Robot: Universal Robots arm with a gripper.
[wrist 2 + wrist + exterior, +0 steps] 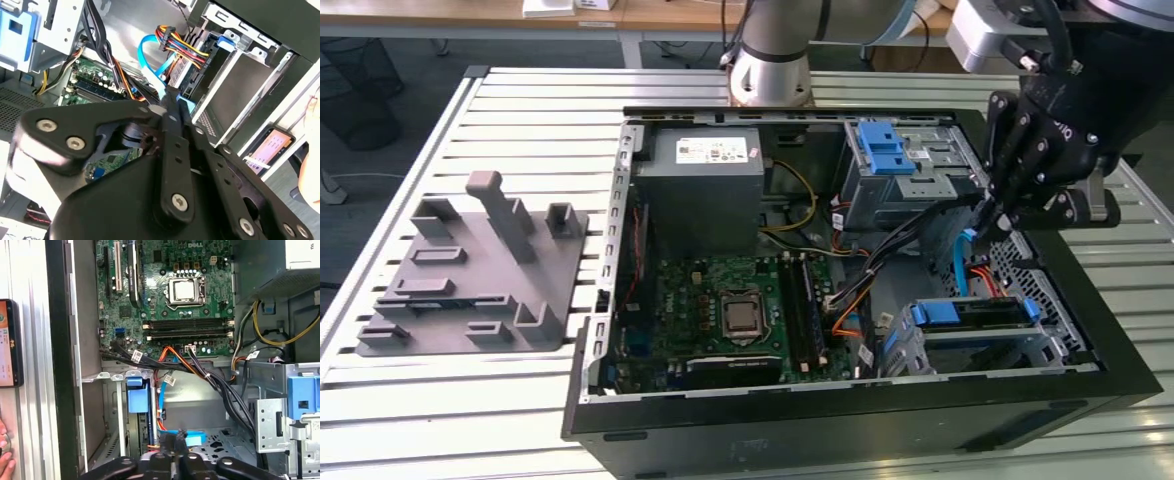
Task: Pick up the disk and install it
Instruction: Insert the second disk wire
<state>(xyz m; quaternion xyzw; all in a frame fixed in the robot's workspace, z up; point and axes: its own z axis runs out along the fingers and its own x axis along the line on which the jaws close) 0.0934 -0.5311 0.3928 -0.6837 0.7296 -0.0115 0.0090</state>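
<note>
1. We see the gripper (991, 222) lowered inside the open computer case (854, 420), at the exterior view's right side.
2. Its fingers are pressed together at the tips around a blue flat cable (150, 65) in the second wrist view; pinched closed, on the cable as far as we can tell.
3. The disk (970, 314), with blue rails, sits in the lower metal drive cage (1014, 350) near the case front, just below the gripper, apart from it.
4. In the first wrist view the disk's blue end (137, 397) shows seated in that cage.
5. Grey power supply (707, 170) and motherboard (734, 310) lie to the exterior view's left of the gripper.
6. Grey fixture plate (467, 270) sits on the slatted table (400, 400), outside the case.
</note>
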